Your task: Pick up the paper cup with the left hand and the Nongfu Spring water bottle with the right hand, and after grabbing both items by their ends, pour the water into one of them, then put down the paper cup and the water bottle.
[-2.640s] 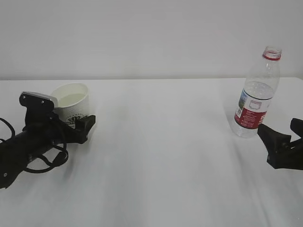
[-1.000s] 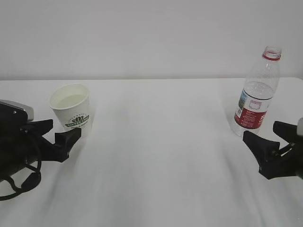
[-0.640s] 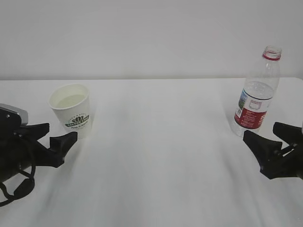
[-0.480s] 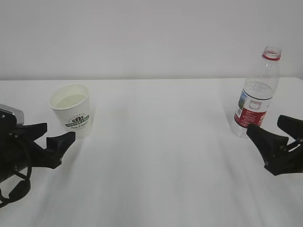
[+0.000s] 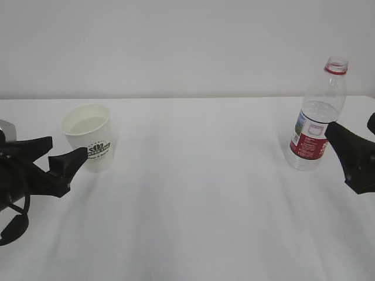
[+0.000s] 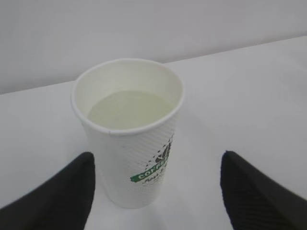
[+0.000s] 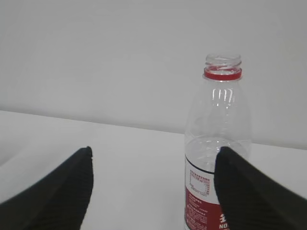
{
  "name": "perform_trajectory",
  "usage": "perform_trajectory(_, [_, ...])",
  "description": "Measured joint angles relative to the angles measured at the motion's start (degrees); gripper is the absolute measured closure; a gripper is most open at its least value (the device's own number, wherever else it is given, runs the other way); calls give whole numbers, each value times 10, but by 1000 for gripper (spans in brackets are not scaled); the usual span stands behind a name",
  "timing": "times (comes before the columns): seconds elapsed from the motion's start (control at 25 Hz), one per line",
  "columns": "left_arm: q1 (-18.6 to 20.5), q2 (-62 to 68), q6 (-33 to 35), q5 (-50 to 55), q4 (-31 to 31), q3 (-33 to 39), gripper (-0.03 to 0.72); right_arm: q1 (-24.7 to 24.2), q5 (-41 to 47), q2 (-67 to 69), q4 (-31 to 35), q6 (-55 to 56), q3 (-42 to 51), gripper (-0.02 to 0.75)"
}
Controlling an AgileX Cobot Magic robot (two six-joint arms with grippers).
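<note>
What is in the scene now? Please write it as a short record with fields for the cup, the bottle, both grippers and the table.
paper cup: upright on the table, liquid inside, not held
Nongfu Spring water bottle: upright, no cap, partly filled, not held
left gripper: open, beside the cup, not touching it
right gripper: open, raised above the table near the bottle, holding nothing
table: white

Both black ridged fingers (image 6: 53,201) in the left wrist view run off the bottom edge. The lettering on the white tapered paper cup (image 6: 139,158) between them is too blurred to read past "COFFE". In the right wrist view, the frame's bottom cuts off the tall clear plastic bottle (image 7: 218,163) mid-label, hiding its base, and the right finger overlaps it. In the exterior view, the right black arm (image 5: 354,155) leaves the frame's edge.
</note>
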Motion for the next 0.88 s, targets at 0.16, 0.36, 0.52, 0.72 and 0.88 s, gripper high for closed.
perform_trajectory(0.16, [0, -9, 0, 0, 0, 1, 98, 0, 0, 0, 9, 0, 0, 148])
perform_trajectory(0.36, [0, -18, 0, 0, 0, 1, 99, 0, 0, 0, 18, 0, -3, 148])
perform_trajectory(0.52, [0, -32, 0, 0, 0, 1, 99, 0, 9, -3, 18, 0, -24, 148])
perform_trajectory(0.72, [0, -71, -1, 0, -1, 1, 99, 0, 25, -3, 19, 7, -41, 148])
perform_trajectory(0.88, [0, -95, -19, 0, -23, 1, 100, 0, 30, -3, 22, 30, -43, 148])
